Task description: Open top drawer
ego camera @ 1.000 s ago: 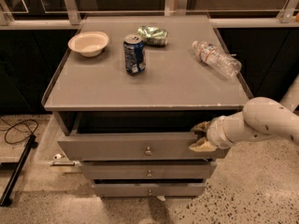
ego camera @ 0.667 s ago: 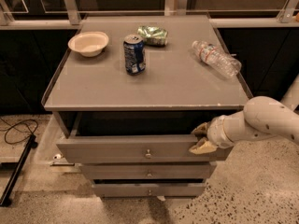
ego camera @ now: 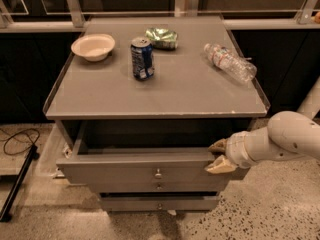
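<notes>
The top drawer (ego camera: 115, 171) of the grey cabinet stands partly pulled out, and its dark inside (ego camera: 150, 134) shows under the table top. Its flat grey front carries a small round metal knob (ego camera: 158, 173). My gripper (ego camera: 218, 155) is at the right end of the drawer front. One tan fingertip (ego camera: 218, 145) sits over the front's top rim and the other lies against its face, and it is partly open at the front panel. The white arm (ego camera: 285, 139) comes in from the right.
Two narrower drawer fronts (ego camera: 159, 203) sit shut below. On the cabinet top (ego camera: 190, 89) are a white bowl (ego camera: 93, 46), a blue soda can (ego camera: 142, 59), a crumpled green bag (ego camera: 161, 38) and a lying plastic bottle (ego camera: 230, 62). A cable (ego camera: 20, 141) and a black stand leg (ego camera: 17, 184) lie on the floor at the left.
The top drawer front and my gripper have come a little further out toward the camera. The things on the cabinet top have not moved.
</notes>
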